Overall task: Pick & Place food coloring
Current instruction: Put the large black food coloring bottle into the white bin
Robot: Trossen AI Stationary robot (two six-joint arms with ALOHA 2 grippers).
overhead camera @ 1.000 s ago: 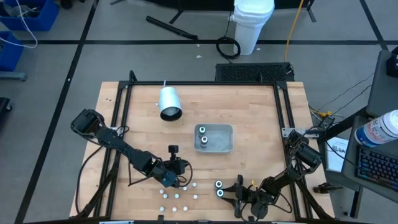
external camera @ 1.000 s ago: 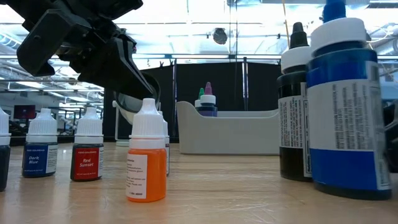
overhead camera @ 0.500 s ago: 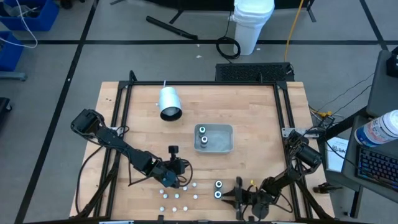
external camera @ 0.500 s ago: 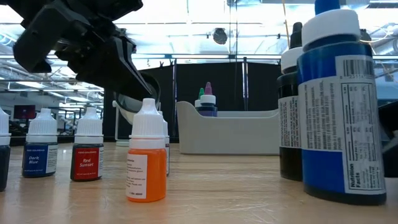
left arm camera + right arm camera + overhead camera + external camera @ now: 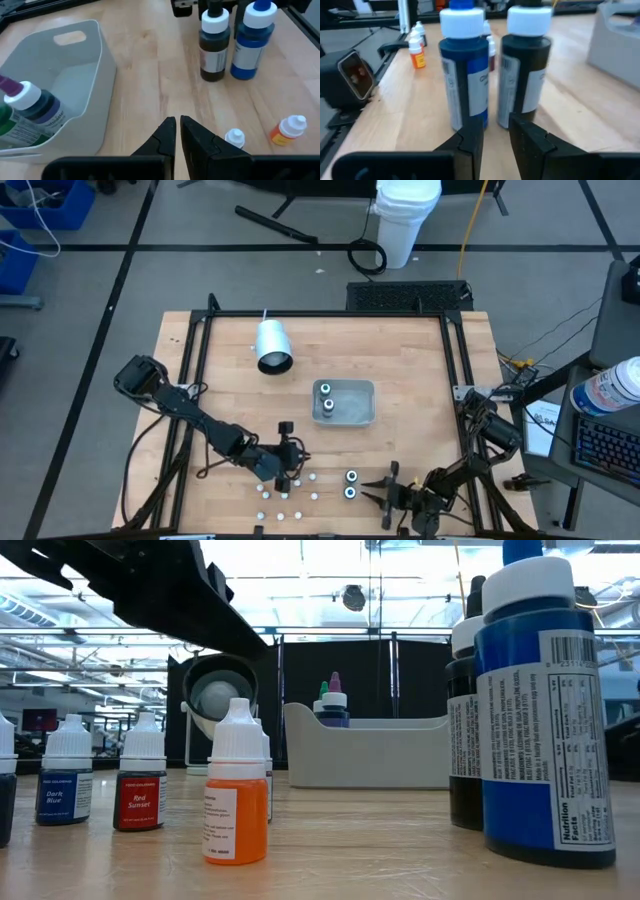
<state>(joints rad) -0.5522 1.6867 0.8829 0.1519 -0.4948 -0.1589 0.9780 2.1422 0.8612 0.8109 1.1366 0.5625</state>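
Note:
Several tiny white-capped food coloring bottles [image 5: 290, 495] stand on the wooden table near its near edge, an orange one [image 5: 236, 790] foremost in the low view. My left gripper [image 5: 176, 127] hovers shut above them [image 5: 292, 455], holding nothing. To their right stand two wider bottles, a blue one [image 5: 465, 70] and a dark one [image 5: 525, 70]. My right gripper [image 5: 496, 131] lies low and level just right of these [image 5: 370, 494], its fingers a narrow gap apart with nothing between them. Two more bottles stand in the grey tray [image 5: 362, 392]. My right gripper comes in level from the table's right. One fingertip [image 5: 472, 135] stands at the foot of the blue bottle [image 5: 469, 122], which stands upright on the table. Whether the fingertip touches the bottle, I cannot tell.
A white cylinder [image 5: 272, 345] lies on its side at the far left of the table. A black frame [image 5: 200, 360] runs around the tabletop. Bare wood lies between the tray and the small bottles.
My left gripper has tipped upward and risen in the low view, uncovering the white cylinder behind it. My right gripper's fingers have drawn closer together. The blue bottle has slid a little toward the table's left and near edge, still upright.

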